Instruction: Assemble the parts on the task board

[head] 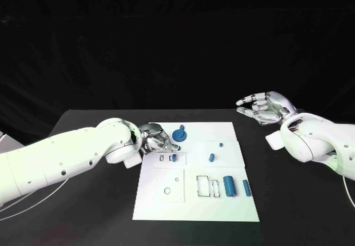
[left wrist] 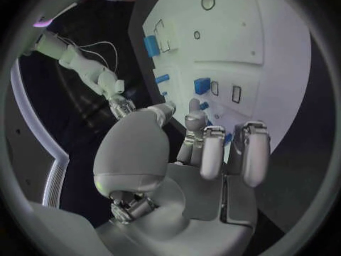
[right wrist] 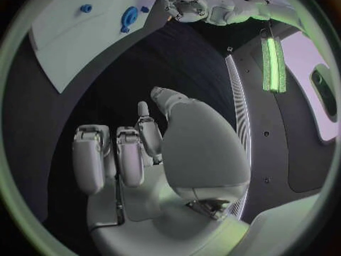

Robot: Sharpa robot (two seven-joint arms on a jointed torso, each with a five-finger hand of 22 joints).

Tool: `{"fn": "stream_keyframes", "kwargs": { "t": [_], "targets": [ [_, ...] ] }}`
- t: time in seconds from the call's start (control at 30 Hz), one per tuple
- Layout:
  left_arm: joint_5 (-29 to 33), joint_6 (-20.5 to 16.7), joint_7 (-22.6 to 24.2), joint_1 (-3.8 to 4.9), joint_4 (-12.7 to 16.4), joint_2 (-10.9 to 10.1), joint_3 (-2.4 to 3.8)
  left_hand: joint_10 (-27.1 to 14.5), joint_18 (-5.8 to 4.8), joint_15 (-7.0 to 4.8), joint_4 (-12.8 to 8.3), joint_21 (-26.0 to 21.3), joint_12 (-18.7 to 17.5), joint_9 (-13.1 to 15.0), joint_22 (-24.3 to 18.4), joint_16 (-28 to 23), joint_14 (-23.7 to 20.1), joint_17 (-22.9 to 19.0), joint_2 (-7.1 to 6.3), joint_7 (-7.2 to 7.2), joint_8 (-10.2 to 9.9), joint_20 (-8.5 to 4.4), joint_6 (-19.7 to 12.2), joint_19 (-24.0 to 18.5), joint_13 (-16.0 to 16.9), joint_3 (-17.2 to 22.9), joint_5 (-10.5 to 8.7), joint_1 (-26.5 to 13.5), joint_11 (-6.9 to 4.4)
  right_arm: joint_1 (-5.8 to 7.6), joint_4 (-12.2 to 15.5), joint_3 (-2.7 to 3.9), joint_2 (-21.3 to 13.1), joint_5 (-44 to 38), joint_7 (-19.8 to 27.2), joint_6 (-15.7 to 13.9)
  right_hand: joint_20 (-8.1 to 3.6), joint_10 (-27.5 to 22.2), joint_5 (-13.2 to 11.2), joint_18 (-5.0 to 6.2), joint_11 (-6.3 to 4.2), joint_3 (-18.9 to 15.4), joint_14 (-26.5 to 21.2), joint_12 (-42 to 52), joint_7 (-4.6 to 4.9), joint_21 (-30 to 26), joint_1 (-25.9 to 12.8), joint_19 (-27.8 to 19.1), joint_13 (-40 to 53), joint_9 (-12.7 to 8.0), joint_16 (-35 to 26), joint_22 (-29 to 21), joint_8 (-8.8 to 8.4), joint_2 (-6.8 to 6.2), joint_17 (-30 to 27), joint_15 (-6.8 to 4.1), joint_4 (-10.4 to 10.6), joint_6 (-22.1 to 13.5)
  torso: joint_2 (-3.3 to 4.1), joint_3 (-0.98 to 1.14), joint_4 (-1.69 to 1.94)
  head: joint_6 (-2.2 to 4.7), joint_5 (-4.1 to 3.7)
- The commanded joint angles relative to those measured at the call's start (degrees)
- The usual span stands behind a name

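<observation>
Currently, step in hand: the left hand (head: 157, 141) works at the left part of the task board (head: 222, 205), beside a small blue part (head: 172, 158) set by a slot.
Left hand: fingers curled low over the board; they pinch nothing.
Right hand (head: 264, 108): raised off the black surface (head: 89, 205), well apart, fingers curled toward the thumb, holding nothing.
Loose parts: round piece (head: 180, 135) near the far edge, two cylinders (head: 229, 186) toward the near right.
Next move: probably seating that small part squarely, which calls for fine alignment.

Matt white task board (head: 222, 205) (smooth), glossy blue plastic parts (head: 229, 186), matt black table (head: 89, 215).
</observation>
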Motion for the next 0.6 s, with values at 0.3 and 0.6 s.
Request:
{"fn": "stream_keyframes", "kwargs": {
  "t": [0.3, 0.6],
  "targets": [
    [-7.8, 6.6, -9.7, 1.32, -0.8, 2.6, -0.36, 0.8, -0.15, -1.04, 0.1, -0.1, 1.6, 4.8, 5.7, 0.4, 6.0, 15.1, -0.63, -0.75, 3.4, -0.91, -0.9, 0.8, 2.2, -3.8, -0.25, -4.4, -0.6, 0.14, -2.2, 0.02, 0.8, -2.2, 0.4, 1.2, 0.43, -0.6, -0.5, 0.1, 0.16, -0.6, 5.3, -0.6, 0.54, -0.9, -0.8, 4.5, -0.4, -0.2, -0.7, 9.3, -0.59, -0.21, 12.2, 0.35, 0.1, -0.1, -0.04, -0.01, -0.02, -0.56, -0.04],
    [-8.1, 8.3, -11.2, 1.72, -1.5, 3.5, -0.44, 0.9, -0.16, -1.31, 0.1, -0.1, 1.9, 7.0, 5.7, 0.4, 6.0, 15.1, -0.27, -1.15, 4.8, -1.15, -1.0, 0.9, 2.6, -5.6, -0.23, -5.9, -0.93, 0.14, -2.7, 0.02, 1.3, -2.3, 0.0, 0.9, 0.61, -1.2, -0.7, 0.17, 0.24, -0.8, 5.3, -1.3, 0.61, -1.2, -1.0, 4.3, -1.0, -0.3, -0.8, 9.2, -0.81, -0.39, 12.0, 0.42, 0.1, -0.4, 0.01, -0.04, 0.05, -0.81, -0.14]
  ]
}}
